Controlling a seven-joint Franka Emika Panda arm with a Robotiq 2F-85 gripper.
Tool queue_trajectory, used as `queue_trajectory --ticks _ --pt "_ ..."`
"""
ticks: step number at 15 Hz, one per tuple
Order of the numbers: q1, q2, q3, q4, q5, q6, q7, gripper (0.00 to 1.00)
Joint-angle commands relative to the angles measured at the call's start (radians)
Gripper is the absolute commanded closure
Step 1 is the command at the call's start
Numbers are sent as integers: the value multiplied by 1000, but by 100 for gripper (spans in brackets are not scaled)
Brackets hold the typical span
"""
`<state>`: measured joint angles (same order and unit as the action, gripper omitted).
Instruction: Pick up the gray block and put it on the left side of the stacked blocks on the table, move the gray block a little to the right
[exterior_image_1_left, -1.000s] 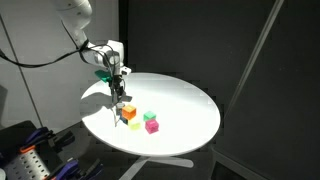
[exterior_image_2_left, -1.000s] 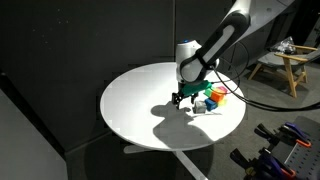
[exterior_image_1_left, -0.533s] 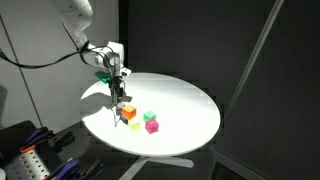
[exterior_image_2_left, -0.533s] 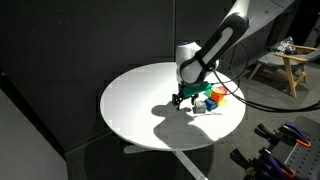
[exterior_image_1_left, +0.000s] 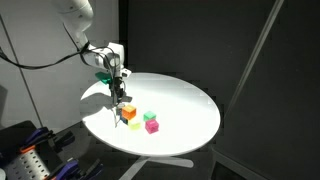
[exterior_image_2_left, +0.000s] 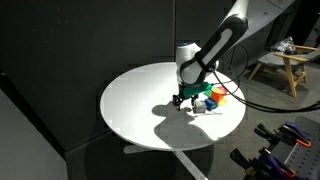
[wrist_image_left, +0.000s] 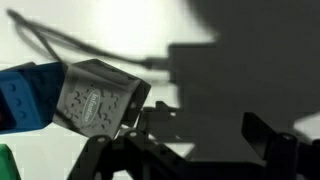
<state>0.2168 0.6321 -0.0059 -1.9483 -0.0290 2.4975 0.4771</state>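
Observation:
The gray block (wrist_image_left: 95, 100) fills the left of the wrist view, tilted, beside a blue block (wrist_image_left: 25, 95). It lies just outside my left finger, not between the fingers. My gripper (wrist_image_left: 185, 140) is open and empty, low over the white round table (exterior_image_1_left: 180, 100). In both exterior views the gripper (exterior_image_1_left: 120, 100) (exterior_image_2_left: 185, 97) hangs at the edge of the block cluster. An orange block (exterior_image_1_left: 127, 112) sits right beside it. The gray block shows as a pale patch (exterior_image_2_left: 199, 108) next to the blue block.
Green (exterior_image_1_left: 149, 116), magenta (exterior_image_1_left: 152, 126) and yellow (exterior_image_1_left: 135, 124) blocks lie loose near the table's middle. Dark and light gray walls stand behind the table. A wooden armchair (exterior_image_2_left: 285, 65) stands in the background.

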Motion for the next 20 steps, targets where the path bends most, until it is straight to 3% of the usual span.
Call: queue_trajectory --ticks 1,5,10,20 --pt "-8 9 -1 20 23 -2 -39 7" --pt "-13 6 -2 19 23 -3 -45 9" --pt "-19 1 -6 14 23 -4 -48 0" --pt "-31 -3 -18 9 20 -10 -51 0"
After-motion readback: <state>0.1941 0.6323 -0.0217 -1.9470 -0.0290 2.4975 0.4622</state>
